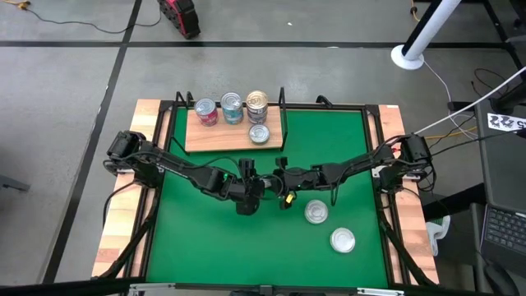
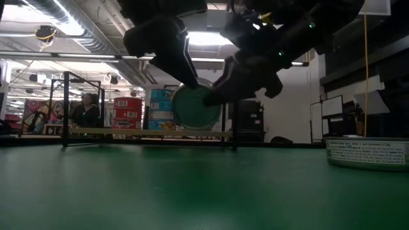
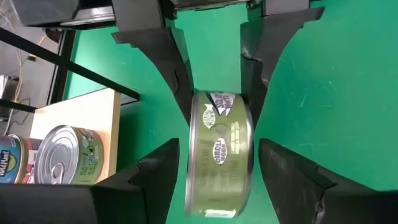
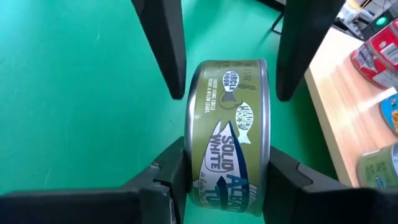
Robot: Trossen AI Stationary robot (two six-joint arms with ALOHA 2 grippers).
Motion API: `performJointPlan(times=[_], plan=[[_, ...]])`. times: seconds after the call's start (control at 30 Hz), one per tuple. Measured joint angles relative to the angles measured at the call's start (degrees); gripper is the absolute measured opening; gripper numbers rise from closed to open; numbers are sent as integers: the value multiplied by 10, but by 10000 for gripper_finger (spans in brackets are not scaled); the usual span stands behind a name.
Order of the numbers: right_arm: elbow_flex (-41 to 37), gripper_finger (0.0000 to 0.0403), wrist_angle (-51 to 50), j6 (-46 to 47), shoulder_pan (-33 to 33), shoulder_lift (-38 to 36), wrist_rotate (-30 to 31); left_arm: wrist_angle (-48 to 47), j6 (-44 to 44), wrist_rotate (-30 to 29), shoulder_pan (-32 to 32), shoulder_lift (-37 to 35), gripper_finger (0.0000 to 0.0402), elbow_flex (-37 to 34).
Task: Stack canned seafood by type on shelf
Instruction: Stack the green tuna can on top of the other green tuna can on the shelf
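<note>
Near the middle of the high view, just below the shelf (image 1: 234,136), both arms meet over the green mat (image 1: 329,156) with one green-labelled tin (image 4: 229,134) between them, lifted clear of the surface and turned on edge, as the low view shows. The right pincer (image 4: 227,171) is clamped on this tin across its flat faces. The left pincer (image 3: 214,158) has its fingers apart on either side of the same tin, close to it but with gaps showing, so it does not appear to grip yet. This looks like a handover in mid-air: the tin passing from the right arm to the left, which sits nearer the shelf. Toward the upper left of the high view the shelf already carries stacks of tins: a red one (image 1: 206,112), a blue one (image 1: 233,108) and a gold one (image 1: 257,105), with a single tin (image 1: 259,133) lying in front of them. Two more tins (image 1: 316,213) wait on the mat at lower right. Next, the left fingers probably need to shut squarely on the tin before the right ones let go, or it could drop; then the tin wants carrying to the shelf and setting on its own kind.
</note>
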Motion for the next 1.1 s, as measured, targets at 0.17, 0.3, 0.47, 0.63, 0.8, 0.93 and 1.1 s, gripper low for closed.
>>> performJointPlan(times=[0.17, 0.3, 0.47, 0.63, 0.8, 0.93, 1.1], plan=[[0, 138, 17, 0, 0, 0, 0, 0, 1, 0, 0, 0, 217, 0], [0, 138, 21, 0, 0, 0, 0, 0, 1, 0, 1, 0, 216, 0], [0, 139, 21, 0, 0, 0, 0, 0, 2, 0, 1, 0, 177, 0], [0, 163, 20, -1, 0, 0, 0, -1, 14, 2, 1, 0, 139, 0], [0, 217, 24, 0, 0, 0, 2, -1, 17, 2, 5, 1, 139, -1], [0, 253, 15, 5, 0, -6, 26, -1, 23, -3, 17, 1, 139, -1], [0, 274, -70, 5, 0, -59, 35, -1, 57, -7, 39, 1, 139, -1]])
